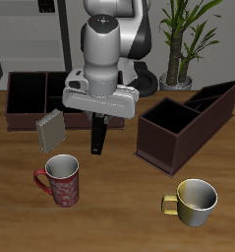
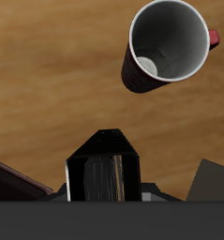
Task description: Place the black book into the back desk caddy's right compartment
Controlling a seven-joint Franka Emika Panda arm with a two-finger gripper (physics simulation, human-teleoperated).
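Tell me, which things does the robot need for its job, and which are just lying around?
For the job: the black book, held in the gripper; the long brown box at the back.

Just lying about: the grey book, the red mug, the yellow mug, the brown box with a slanted end, the plant.

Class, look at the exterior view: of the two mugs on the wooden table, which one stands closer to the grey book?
The red patterned mug with the red handle: it stands just in front of the grey book. The cream-yellow mug sits far across the table, before the slanted-end caddy.
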